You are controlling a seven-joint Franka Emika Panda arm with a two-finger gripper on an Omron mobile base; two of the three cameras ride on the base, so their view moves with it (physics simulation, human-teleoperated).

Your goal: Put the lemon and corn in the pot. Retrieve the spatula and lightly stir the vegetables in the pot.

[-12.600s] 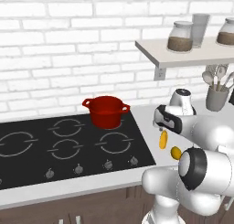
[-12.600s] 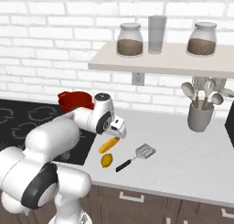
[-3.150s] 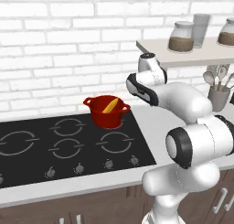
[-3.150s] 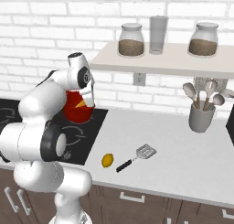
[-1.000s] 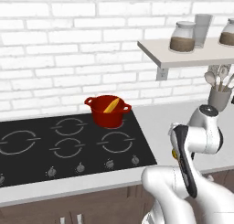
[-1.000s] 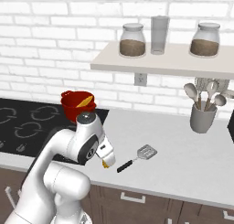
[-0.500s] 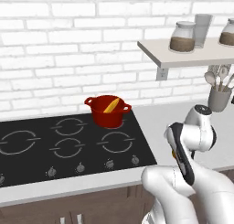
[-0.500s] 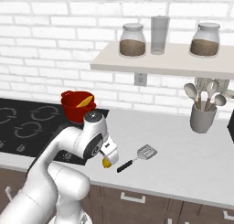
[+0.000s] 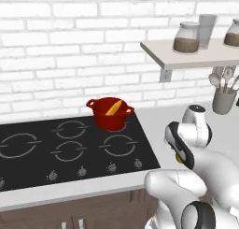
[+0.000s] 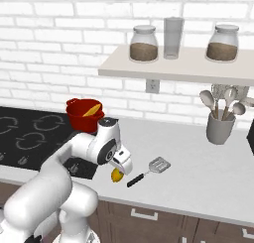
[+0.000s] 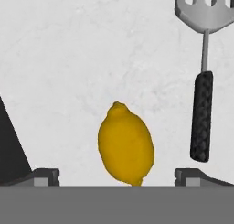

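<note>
Pale counter (image 10: 208, 172) right of the hob—corn (image 9: 113, 107) sits in the pot (image 9: 110, 113), I have the gripper (image 11: 117, 175) spread over the lemon (image 11: 125, 145), spatula (image 11: 204, 72) just beside—next: lower, pinch, carry to pot.

A white brick wall (image 9: 70, 46) runs behind my workspace. Below it a pale grey speckled counter (image 10: 208, 172) stretches out, with a black cooktop (image 9: 56, 151) set into it, showing ringed burners and a row of small knobs along its front edge. Dark brown cabinet fronts (image 10: 163, 219) with light handles sit underneath. A pale shelf (image 10: 173, 68) on a bracket carries two lidded glass jars (image 10: 144, 43) and a tall glass (image 10: 173, 37). A grey holder (image 10: 220, 129) of pale spoons stands under the shelf.
</note>
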